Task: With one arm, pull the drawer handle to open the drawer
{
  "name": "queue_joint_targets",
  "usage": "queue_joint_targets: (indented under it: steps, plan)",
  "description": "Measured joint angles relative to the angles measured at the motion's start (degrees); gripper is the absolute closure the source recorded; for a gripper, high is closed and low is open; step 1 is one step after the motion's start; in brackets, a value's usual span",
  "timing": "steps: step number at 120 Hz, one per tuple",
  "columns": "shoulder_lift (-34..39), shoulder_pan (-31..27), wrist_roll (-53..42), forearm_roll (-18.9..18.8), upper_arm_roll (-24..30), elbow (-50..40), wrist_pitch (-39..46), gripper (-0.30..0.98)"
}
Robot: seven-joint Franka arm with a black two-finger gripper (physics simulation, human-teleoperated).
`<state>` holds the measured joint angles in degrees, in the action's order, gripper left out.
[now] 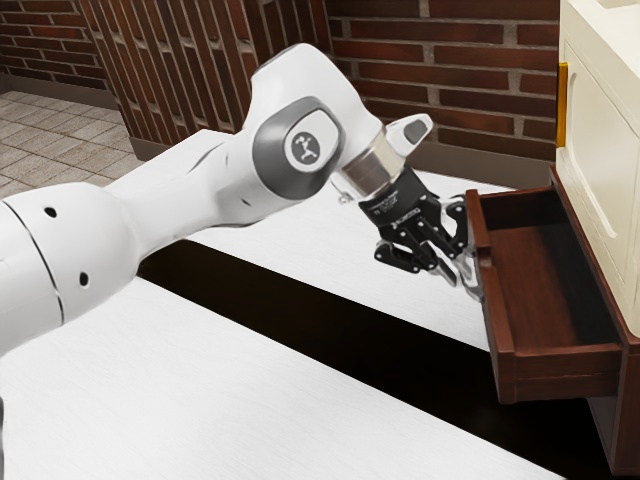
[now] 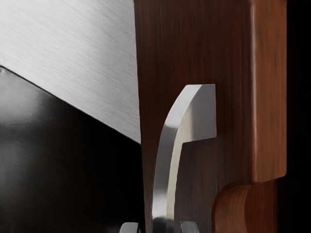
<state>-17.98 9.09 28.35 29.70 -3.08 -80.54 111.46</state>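
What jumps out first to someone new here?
The big white arm, reaching in from the exterior view's left, its black end effector down at the drawer front. Then the reddish-brown drawer standing open at the exterior view's right, beneath the cream panel with its gold strip. In the wrist view, it's the curved silver handle against dark wood.

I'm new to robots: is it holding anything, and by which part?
The hand is at the drawer handle, along its curved bar, but whether it grips there cannot be told.
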Motion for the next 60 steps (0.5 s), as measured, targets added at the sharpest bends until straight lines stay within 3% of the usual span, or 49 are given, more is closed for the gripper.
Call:
queue_joint_targets:
  steps: [42, 52, 60]
  plan:
    - [3.59, 0.05, -0.19, -0.32, -2.4, -3.09, -0.18, 0.68]
    - [6.1, 0.06, -0.21, -1.43, -4.14, -3.22, -0.99, 0.61]
    - [8.11, -0.1, -0.21, -2.97, -5.65, -3.14, -2.11, 0.47]
